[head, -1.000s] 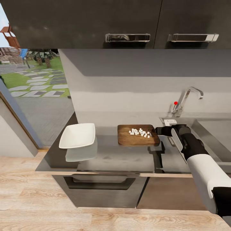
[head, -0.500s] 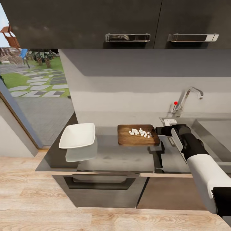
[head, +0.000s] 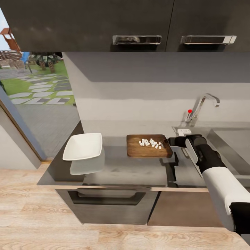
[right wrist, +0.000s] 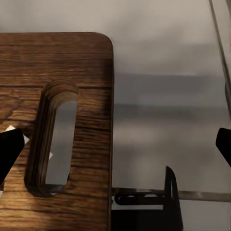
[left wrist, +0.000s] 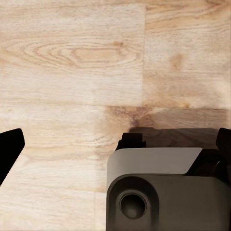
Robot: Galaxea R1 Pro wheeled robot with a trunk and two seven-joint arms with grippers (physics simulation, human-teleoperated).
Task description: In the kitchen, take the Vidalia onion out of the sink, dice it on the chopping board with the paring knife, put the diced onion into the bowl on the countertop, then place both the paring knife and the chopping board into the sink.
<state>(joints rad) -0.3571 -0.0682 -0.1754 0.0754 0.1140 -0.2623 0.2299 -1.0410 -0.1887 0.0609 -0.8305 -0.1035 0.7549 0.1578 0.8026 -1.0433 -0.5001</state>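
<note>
Stiff wooden chopping board (head: 149, 146) lying flat on the grey table (head: 118, 170) at centre of the head frame, long axis left to right, handle slot (right wrist: 54, 139) at the right short end. Rigid and probably fairly light, best taken by that slotted end and kept level, since the loose onion cubes (head: 150, 143) on top could roll off. Right pincer (head: 171, 142) just beside that end, fingertips well spread in the wrist view, gripping nothing. White bowl (head: 83, 146) well apart, at centre left.
</note>
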